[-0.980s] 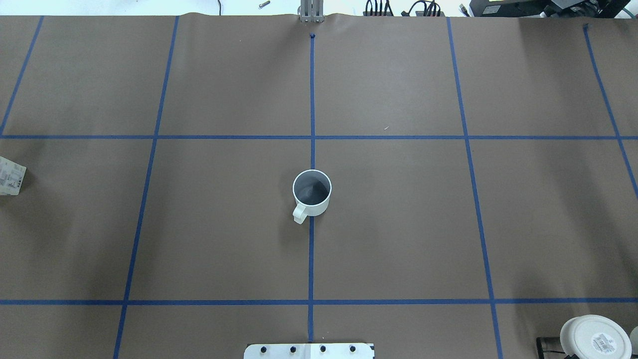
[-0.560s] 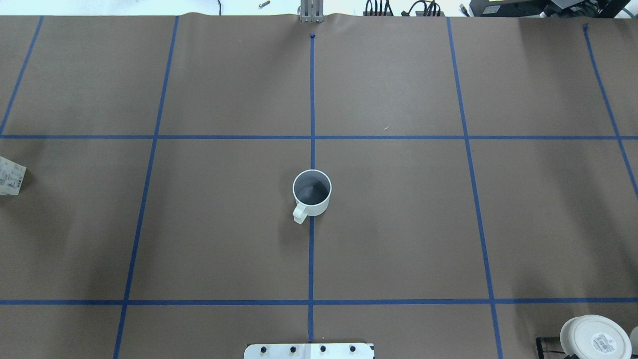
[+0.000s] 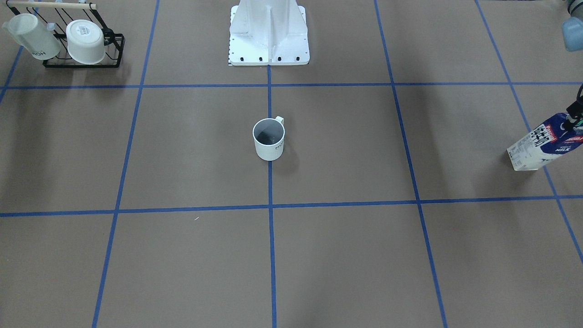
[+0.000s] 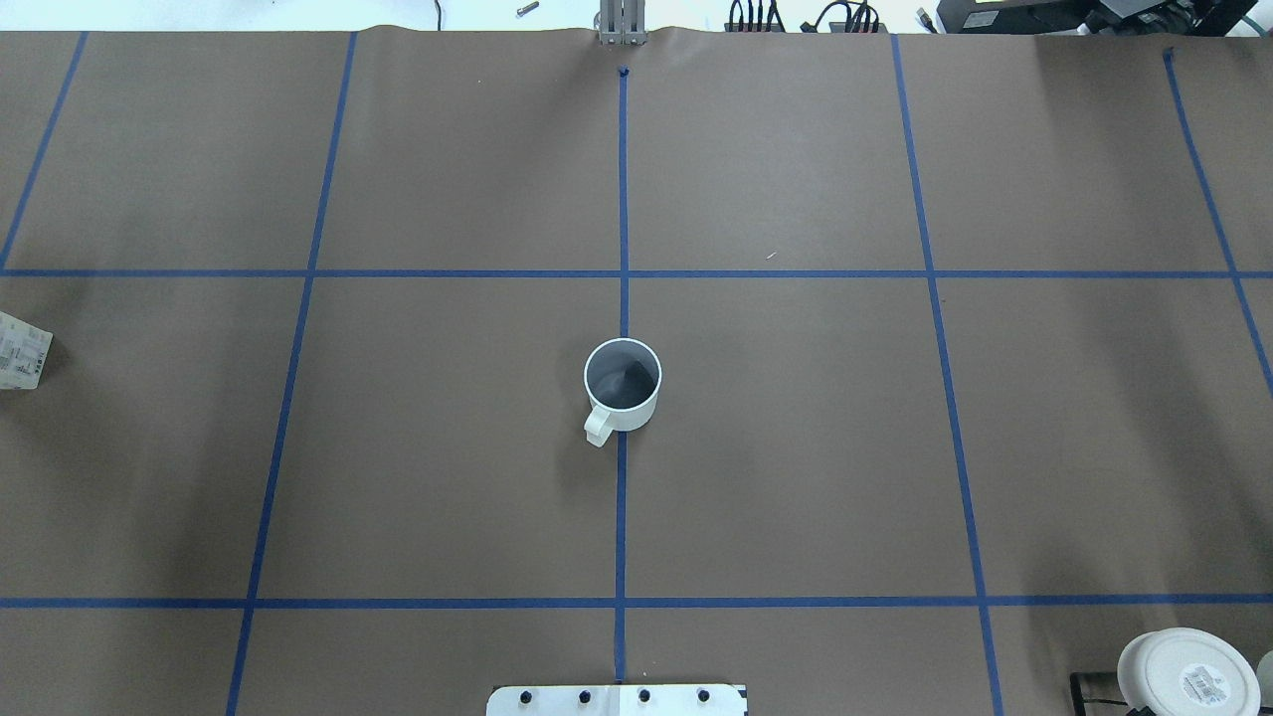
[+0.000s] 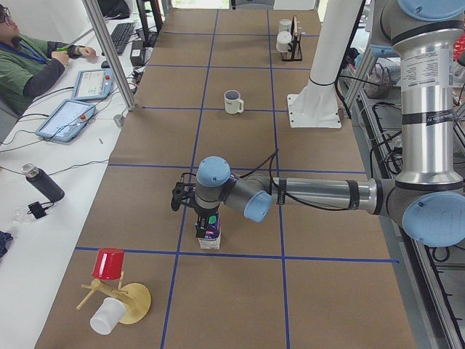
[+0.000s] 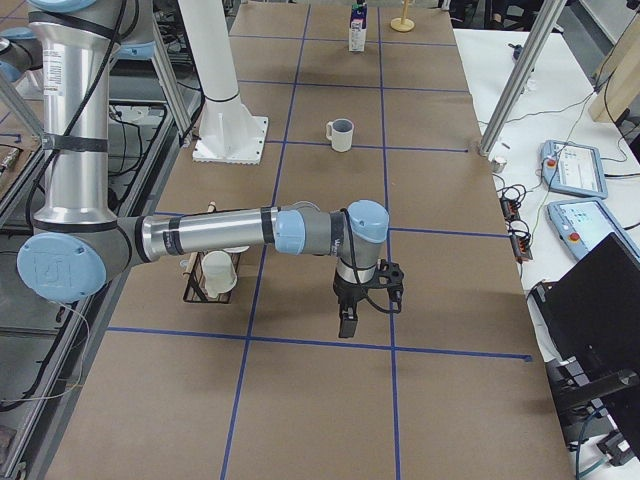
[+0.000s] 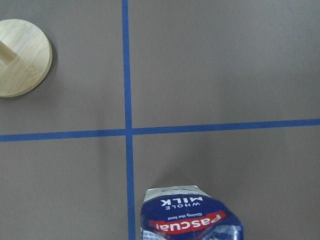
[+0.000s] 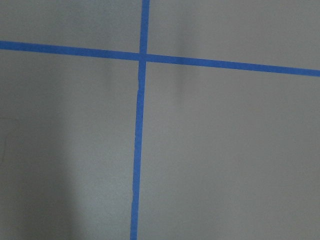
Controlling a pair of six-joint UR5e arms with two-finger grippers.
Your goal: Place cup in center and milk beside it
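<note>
Nothing has shifted overhead: the small white mug with a dark grey inside (image 4: 622, 385) stands at the taped centre (image 4: 776, 418). Front view: the blue-and-white gable-top milk carton (image 3: 542, 146) is well apart from it. Left side view: the left gripper (image 5: 208, 218) sits at the carton's top, finger state untellable. It should grip squarely, carry upright and set down just beside the mug. Right side view: the right gripper (image 6: 346, 322) is likewise untellable.

silver tubular arms (image 5: 320, 193) with light-blue joint caps (image 5: 213, 171), white pedestal (image 3: 268, 32)

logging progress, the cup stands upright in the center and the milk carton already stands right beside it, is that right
Not quite. The cup does stand upright in the center, but the milk is not beside it. The exterior front-facing view shows the carton far off toward the robot's left, at that view's right edge, with open tabletop between them.
</note>
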